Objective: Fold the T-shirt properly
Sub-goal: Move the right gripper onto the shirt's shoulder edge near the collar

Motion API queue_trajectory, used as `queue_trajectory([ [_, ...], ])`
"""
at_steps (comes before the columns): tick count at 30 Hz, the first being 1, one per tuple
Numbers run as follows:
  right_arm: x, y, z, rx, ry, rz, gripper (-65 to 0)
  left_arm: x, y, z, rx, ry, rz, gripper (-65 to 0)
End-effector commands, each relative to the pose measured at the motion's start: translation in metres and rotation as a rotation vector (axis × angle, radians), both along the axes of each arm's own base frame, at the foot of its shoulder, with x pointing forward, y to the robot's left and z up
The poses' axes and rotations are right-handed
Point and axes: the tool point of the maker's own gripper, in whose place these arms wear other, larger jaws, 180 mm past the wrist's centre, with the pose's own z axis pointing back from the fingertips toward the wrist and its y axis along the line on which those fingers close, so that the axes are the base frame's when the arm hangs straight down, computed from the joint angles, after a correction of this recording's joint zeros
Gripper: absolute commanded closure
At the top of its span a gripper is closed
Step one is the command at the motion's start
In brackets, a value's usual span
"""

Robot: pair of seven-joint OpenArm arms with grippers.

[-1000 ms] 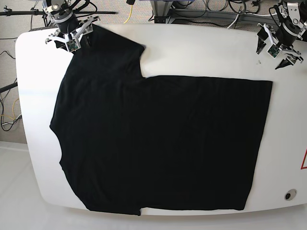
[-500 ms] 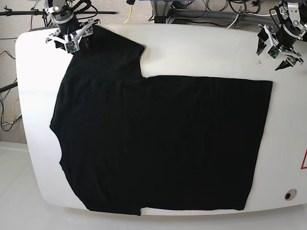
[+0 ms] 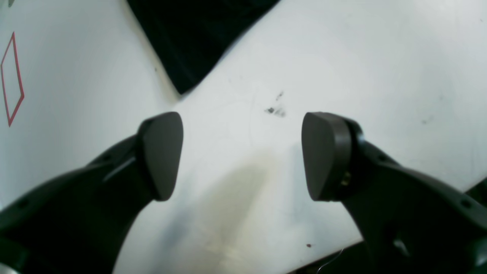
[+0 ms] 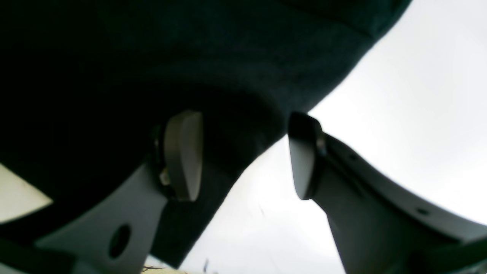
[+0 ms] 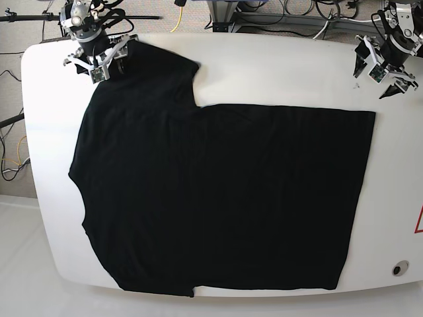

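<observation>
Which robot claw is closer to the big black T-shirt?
The right gripper is closer: it hangs right over the T-shirt sleeve's far corner. The left gripper is open over bare table, off beyond the shirt's hem corner.

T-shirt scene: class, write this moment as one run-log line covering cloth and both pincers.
T-shirt: flat on table, unfolded | right pincer: open, over sleeve edge | left pincer: open, over bare table, off cloth

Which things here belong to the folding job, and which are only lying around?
For the job: T-shirt, spread on the white table; right gripper, open over its sleeve; left gripper, open above bare table.

Only around: cables behind the table; red marking; round fitting.
</observation>
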Motion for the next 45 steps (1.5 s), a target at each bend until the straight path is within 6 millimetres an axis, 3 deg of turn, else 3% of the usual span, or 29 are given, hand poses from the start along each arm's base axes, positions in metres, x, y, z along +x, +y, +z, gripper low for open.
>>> queue_trajectory([
  [1,0.001,0.002,0.008,0.015,0.0,0.012,-34.2,0.009,-0.001,0.014,-0.008,-0.055,-0.017,-45.9],
  [21,-0.004,0.033,0.016,0.198,-0.017,0.064,-34.1,0.012,-0.001,0.016,-0.01,-0.061,-0.018,-46.1],
  [39,0.006,0.058,0.01,0.17,-0.026,0.16,-32.3,0.009,-0.005,0.009,-0.019,-0.041,-0.025,-46.0],
  [45,0.013,0.058,0.008,0.16,-0.032,0.161,-33.8,0.007,-0.004,0.007,-0.025,-0.035,-0.017,-45.8],
])
